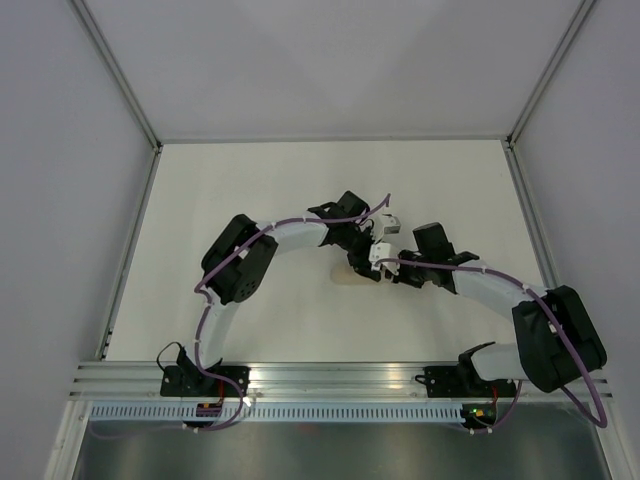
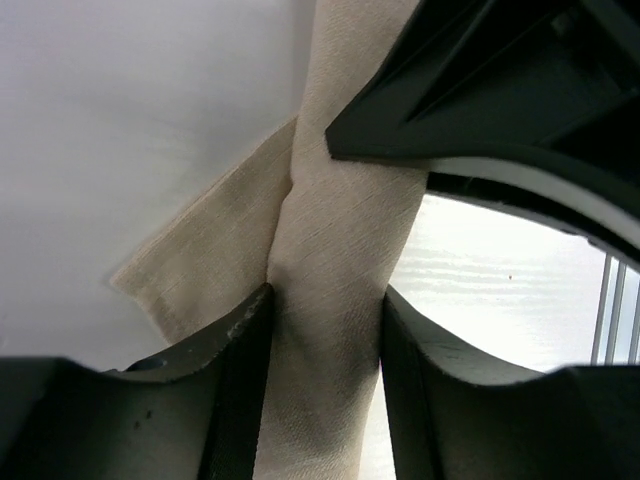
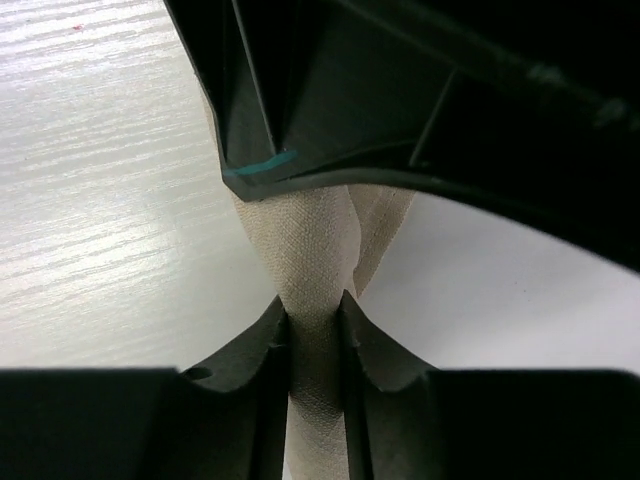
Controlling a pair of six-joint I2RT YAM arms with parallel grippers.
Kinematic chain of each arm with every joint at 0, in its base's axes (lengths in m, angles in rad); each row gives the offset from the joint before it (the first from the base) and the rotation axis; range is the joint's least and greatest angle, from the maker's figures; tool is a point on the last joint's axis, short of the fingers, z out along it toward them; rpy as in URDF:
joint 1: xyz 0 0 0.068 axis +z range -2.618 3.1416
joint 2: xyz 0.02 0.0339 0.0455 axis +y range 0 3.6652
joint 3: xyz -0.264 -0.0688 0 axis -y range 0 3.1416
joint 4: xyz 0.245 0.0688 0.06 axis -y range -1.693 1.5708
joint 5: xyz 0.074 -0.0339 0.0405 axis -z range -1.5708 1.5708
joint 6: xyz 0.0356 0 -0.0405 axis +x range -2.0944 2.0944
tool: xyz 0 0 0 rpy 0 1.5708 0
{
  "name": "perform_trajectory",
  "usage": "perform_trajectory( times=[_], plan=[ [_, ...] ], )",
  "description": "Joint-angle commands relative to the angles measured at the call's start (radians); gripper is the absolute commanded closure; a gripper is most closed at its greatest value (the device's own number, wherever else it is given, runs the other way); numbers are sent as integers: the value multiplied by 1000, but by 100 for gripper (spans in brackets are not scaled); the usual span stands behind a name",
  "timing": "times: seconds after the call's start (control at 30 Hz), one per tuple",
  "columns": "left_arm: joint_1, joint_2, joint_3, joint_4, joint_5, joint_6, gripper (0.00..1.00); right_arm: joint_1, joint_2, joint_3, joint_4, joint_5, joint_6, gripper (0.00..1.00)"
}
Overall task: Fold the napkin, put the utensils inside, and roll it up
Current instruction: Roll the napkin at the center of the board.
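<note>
The napkin [image 2: 335, 250] is showing as matt tan cloth, finely woven. Flanking it, the fingers [image 2: 235, 390] of the left pincer [image 2: 326, 300] are looking like dark matt plastic to me, scuffed along one edge. Under the napkin, I'm seeing the bench [image 3: 100, 200] gleaming white with faint streaks.

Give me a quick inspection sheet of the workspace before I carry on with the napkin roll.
Surface: white table, no stains seen.
Job's things: napkin rolled into a tube, one flap sticking out sideways; utensils not seen, cannot tell if they are inside the roll.
Clutter: nothing seen.
Hands: left hand has a finger against each side of the roll; right hand pinches the roll tight.
Cables: purple cables run along both arms, no snag visible.
Surroundings: grey walls; metal rail at the near edge.
</note>
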Motion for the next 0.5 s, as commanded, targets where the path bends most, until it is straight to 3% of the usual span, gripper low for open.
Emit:
perform_trajectory(
  times=[0.0,0.2,0.47],
  plan=[
    [46,-61,-59,18,-31,-106,48,1,18,43,-38,8,-8,74],
    [77,-143,-118,141,-54,-168,43,1,77,101,-140,-39,-16,79],
    [116,-404,-348,423,-289,-280,40,-16,209,233,-324,-121,-55,80]
  ],
)
